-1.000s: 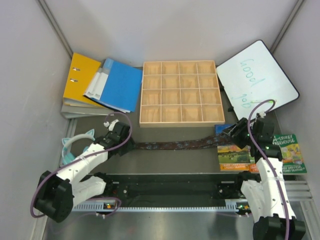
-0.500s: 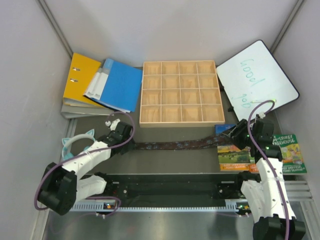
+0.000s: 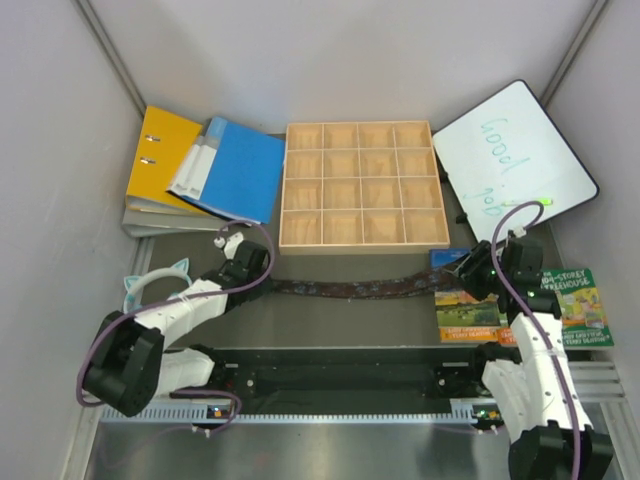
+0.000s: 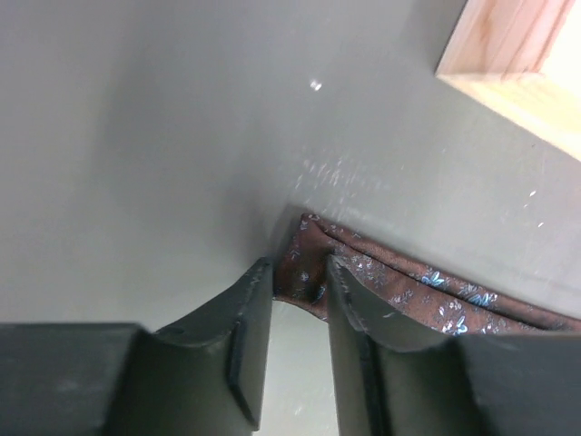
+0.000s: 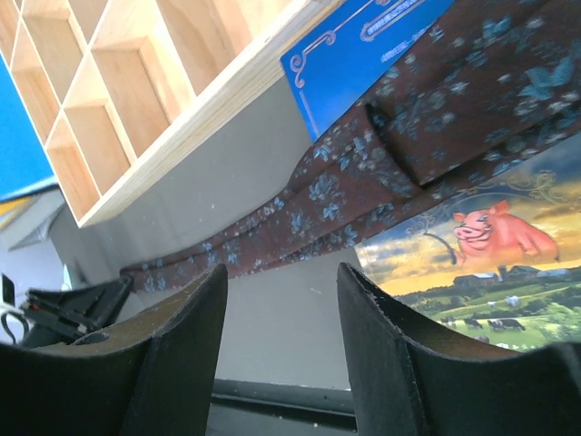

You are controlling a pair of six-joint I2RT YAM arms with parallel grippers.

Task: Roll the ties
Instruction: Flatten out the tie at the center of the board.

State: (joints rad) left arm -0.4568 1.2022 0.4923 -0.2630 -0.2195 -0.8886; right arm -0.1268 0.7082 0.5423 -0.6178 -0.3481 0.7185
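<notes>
Woven cloth of the tie [image 4: 399, 286]; smooth matt grey tabletop [image 4: 136, 136]; bare pale wood tray [image 5: 136, 82]; glossy paper book cover [image 5: 472, 263]; matt black plastic fingers [image 4: 245, 345] on my left pincer [image 4: 298, 277].

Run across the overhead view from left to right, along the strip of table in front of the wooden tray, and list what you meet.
Teal headband → left gripper → tie → right gripper → picture book. The small blue patch is left out because it is part of the picture book's cover.
</notes>
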